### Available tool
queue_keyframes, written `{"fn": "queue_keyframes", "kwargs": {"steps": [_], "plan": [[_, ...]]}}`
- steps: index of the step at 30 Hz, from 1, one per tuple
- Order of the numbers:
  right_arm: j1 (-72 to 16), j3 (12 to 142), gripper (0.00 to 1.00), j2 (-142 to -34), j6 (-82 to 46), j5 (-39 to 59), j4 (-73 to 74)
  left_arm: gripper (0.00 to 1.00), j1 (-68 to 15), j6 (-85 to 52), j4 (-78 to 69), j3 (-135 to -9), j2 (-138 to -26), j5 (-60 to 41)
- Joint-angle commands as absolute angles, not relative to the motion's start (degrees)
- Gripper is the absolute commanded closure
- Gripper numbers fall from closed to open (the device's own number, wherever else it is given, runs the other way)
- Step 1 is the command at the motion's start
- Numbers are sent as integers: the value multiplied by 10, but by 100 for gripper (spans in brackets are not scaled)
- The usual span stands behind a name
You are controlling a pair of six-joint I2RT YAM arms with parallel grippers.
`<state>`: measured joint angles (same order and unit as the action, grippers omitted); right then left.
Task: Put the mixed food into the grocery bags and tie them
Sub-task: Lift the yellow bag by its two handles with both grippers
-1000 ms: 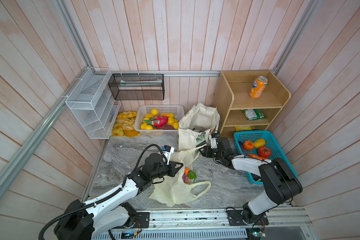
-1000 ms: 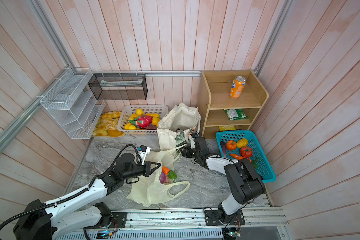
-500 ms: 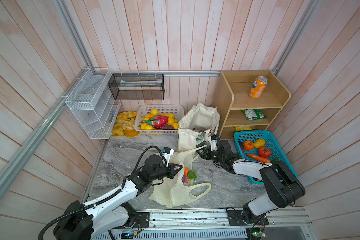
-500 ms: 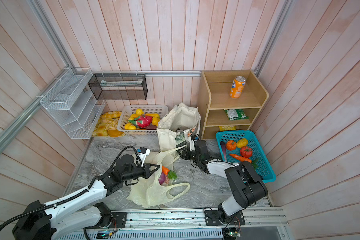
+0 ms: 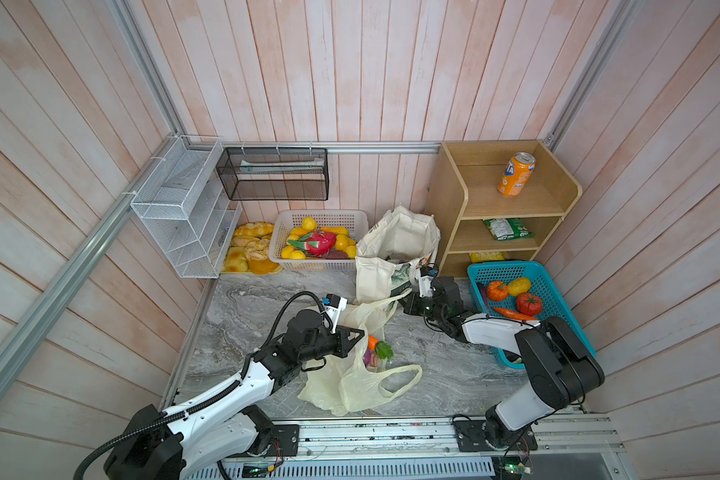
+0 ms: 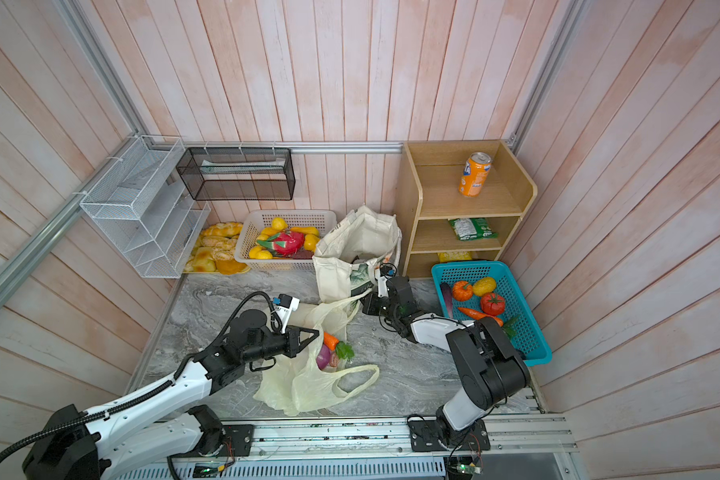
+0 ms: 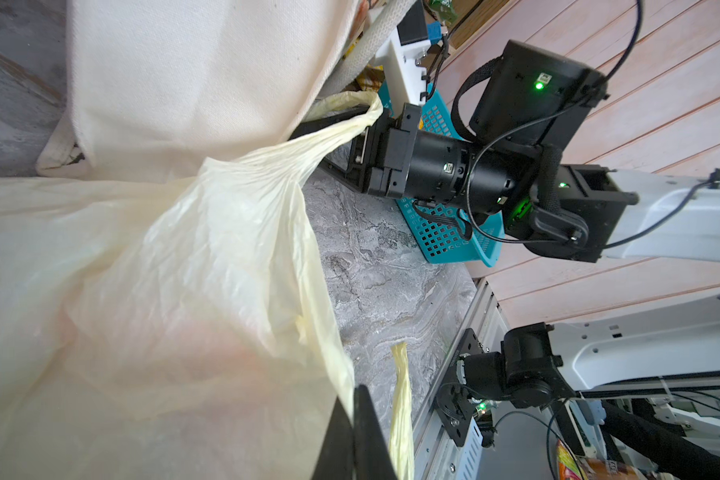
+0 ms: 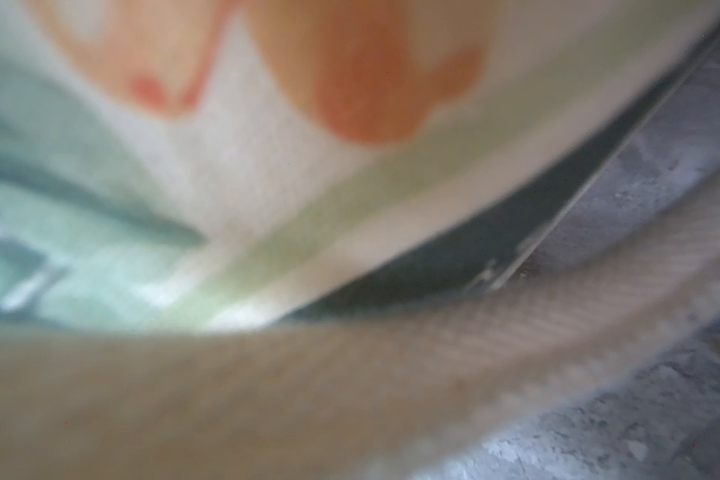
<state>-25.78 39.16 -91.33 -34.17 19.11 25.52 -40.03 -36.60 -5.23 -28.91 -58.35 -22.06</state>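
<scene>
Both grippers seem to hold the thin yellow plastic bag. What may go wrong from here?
1. The plastic bag is stretched between the left gripper and the right gripper; a harder pull might tear the thin film or slip a handle free.
2. The carrot and the purple vegetable lie near its open mouth and could roll out.
3. The right gripper is pressed close to the canvas tote and may snag it.

A mock grocery corner inside a robot test cell: a wooden shelf [image 5: 449,216] at far right holds an orange soda can [image 5: 516,173], and a white basket [image 5: 321,213] and a blue basket [image 5: 504,266] of produce sit on a marble-look tabletop [image 5: 258,316] — plank walls [image 5: 350,70] around, an aluminium rail [image 5: 391,434] along the near edge.
</scene>
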Motion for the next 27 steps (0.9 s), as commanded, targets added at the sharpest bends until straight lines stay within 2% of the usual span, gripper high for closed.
{"fn": "queue_keyframes", "kwargs": {"steps": [1,5,8,10,15,18,21,27], "plan": [[-257,387,100,-891,-336,186,253,100,-395,-356,-46,-284,-568,-221],[-258,351,100,-820,-338,169,238,98,-394,-355,-42,-282,-563,-211],[-260,341,100,-761,-333,152,210,83,-393,-354,-42,-282,-558,-206],[-261,345,100,-730,-330,145,193,78,-391,-354,-41,-283,-557,-205],[-263,398,100,-688,-308,139,132,45,-388,-345,-22,-298,-543,-194],[-265,446,100,-687,-293,155,91,30,-388,-330,3,-319,-528,-180],[-275,498,100,-690,-277,167,55,23,-388,-309,27,-350,-515,-163],[-316,595,100,-705,-244,172,-12,19,-387,-258,53,-432,-541,-147]]}}
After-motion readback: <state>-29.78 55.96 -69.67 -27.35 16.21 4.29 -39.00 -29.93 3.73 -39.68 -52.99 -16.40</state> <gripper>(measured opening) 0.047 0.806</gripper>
